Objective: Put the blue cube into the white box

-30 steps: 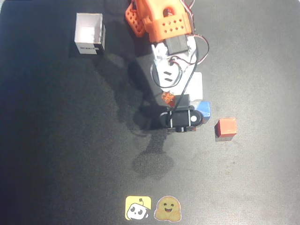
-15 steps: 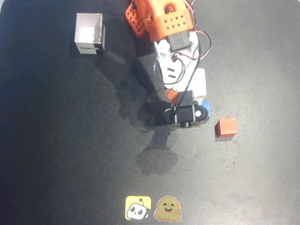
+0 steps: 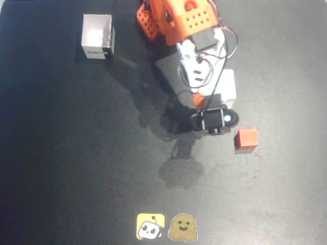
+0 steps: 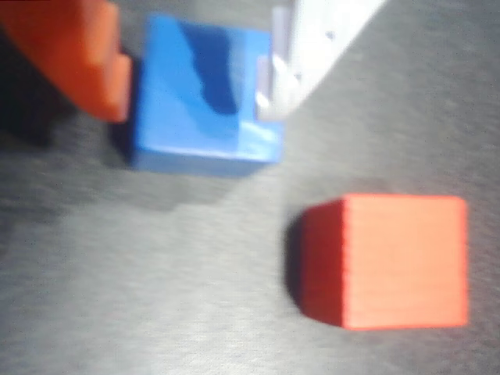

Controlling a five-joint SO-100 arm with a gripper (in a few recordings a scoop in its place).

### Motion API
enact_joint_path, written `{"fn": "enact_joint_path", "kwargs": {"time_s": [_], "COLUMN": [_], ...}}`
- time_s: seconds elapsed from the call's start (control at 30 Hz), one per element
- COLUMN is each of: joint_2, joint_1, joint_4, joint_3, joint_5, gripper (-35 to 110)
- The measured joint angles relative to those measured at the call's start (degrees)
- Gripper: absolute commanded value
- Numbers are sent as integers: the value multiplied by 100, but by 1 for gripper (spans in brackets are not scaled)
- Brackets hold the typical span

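While the black desk spreads wide under everything, the orange arm reaches from its top edge down toward the red-orange cube, which serves as the landmark here. The white box stands far up and to the left of that cube in the overhead view, open side up, its dark label facing down the picture. The hand sits just left of the red-orange cube, and in the wrist view it brackets the blue cube, which rests on the desk up and left of the red-orange one, near but apart. An orange finger lies at the blue cube's left face and a white finger at its right; they are still opening, not yet pinching the cube. Judging from this, the grip should be firm and centred before lifting, and the lift straight up so the red-orange cube is not nudged.
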Motion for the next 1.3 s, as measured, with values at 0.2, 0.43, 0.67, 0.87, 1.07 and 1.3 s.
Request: {"fn": "enact_joint_path", "kwargs": {"time_s": [0.2, 0.43, 0.67, 0.87, 1.07, 1.3], "joint_2": [-334, -343, -360, -562, -817, -1151], "joint_1": [-193, -176, -167, -167, -167, -167], "joint_4": [-158, -246, -352, -536, -817, -1116], "joint_3": [-158, -158, -149, -149, -132, -123], "joint_5": [229, 53, -9, -26, -18, 26], "gripper": [17, 21, 24, 25, 25, 25]}}
